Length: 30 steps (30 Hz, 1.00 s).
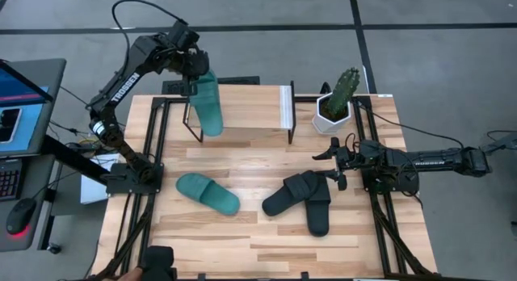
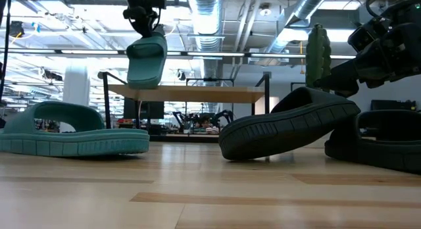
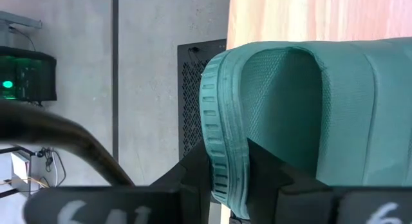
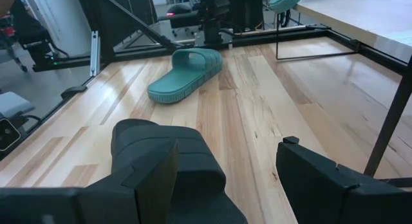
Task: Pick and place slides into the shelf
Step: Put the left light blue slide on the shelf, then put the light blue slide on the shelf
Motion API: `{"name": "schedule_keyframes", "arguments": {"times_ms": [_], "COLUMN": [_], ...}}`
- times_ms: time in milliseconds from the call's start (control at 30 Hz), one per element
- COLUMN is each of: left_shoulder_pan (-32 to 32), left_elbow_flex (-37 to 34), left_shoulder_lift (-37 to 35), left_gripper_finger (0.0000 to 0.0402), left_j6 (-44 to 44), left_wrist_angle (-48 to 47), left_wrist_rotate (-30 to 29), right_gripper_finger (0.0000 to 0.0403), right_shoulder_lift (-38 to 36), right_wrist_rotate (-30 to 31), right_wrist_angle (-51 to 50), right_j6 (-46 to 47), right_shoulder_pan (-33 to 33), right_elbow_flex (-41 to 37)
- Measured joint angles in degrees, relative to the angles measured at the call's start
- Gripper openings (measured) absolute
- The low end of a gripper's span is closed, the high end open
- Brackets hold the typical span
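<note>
step: placing | left fingers [image 1: 196, 71] clamped on teal slide [image 1: 208, 105] over shelf [image 1: 250, 107], 11 o'clock | right fingers [image 1: 329, 154] apart | next: lower, release

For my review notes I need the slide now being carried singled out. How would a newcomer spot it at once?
Start at the shelf, the low rack at the table's far edge. Above its left end, the left gripper holds a teal slide hanging by one end. Its twin lies flat on the table, and the two black slides lie near the right gripper.
</note>
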Motion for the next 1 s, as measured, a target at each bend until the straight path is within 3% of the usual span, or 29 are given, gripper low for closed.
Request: {"name": "schedule_keyframes", "arguments": {"times_ms": [500,733,1000], "left_shoulder_pan": [0.4,0.6,0.6], "left_elbow_flex": [0.0,0.0,0.0], "left_shoulder_lift": [3.3,4.5,4.5], "left_gripper_finger": [0.0061,0.0109,0.016], "left_j6": [-2.0,-3.1,-3.3], "left_wrist_angle": [0.7,0.8,2.3], "left_wrist_rotate": [-3.0,-6.4,-6.4], "right_gripper_finger": [0.0249,0.0249,0.0249], "right_shoulder_lift": [0.0,0.0,0.0], "right_wrist_rotate": [0.0,0.0,0.0], "right_wrist_angle": [0.0,0.0,0.0], "right_j6": [0.0,0.0,0.0], "right_shoulder_pan": [0.0,0.0,0.0], "right_elbow_flex": [0.0,0.0,0.0]}}
